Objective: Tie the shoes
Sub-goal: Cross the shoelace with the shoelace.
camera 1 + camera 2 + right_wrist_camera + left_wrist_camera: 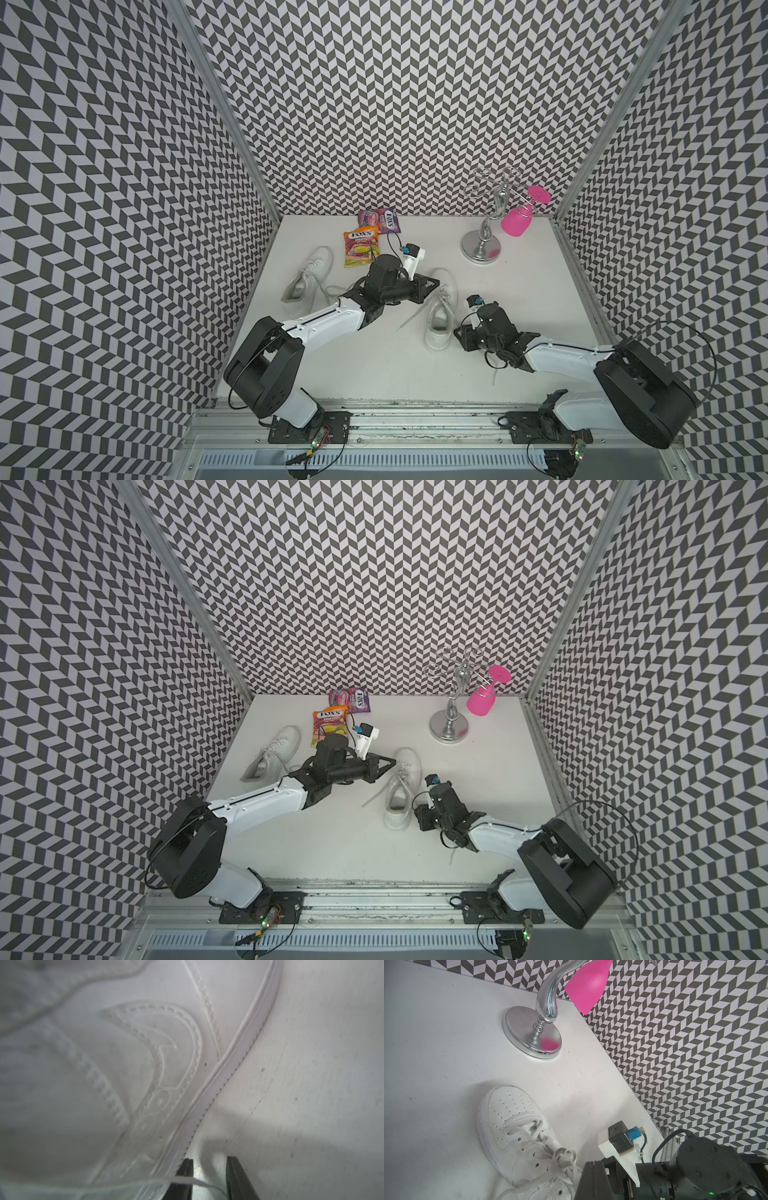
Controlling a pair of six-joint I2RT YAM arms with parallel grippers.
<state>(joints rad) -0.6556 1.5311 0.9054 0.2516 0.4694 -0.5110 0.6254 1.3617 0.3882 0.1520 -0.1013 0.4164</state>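
- Where the white counter (519,316) is seen from above in both top views, two white shoes lie on it: one shoe (308,279) near the left wall, the other shoe (441,312) in the middle, between the two arms.
- Two candy bags (360,246) lie at the back, and a chrome glass stand (482,245) with a pink glass (516,222) hanging from it stands at the back right, well apart from the shoes.
- From above, the left gripper (432,283) is clenched, its tip at the middle shoe's toe side; the left arm crosses over the first shoe's loose lace.
- From above, the right gripper (461,338) sits low beside the middle shoe's heel, its fingers hidden by its own body.
- Only the left wrist view shows the middle shoe's laces (550,1157) lying tangled and loose.
- Only the right wrist view shows the right gripper's (209,1178) dark fingers (185,1176) standing slightly apart beside the sole, a thin white lace (187,1179) running between them; whether they grip it, I cannot tell.
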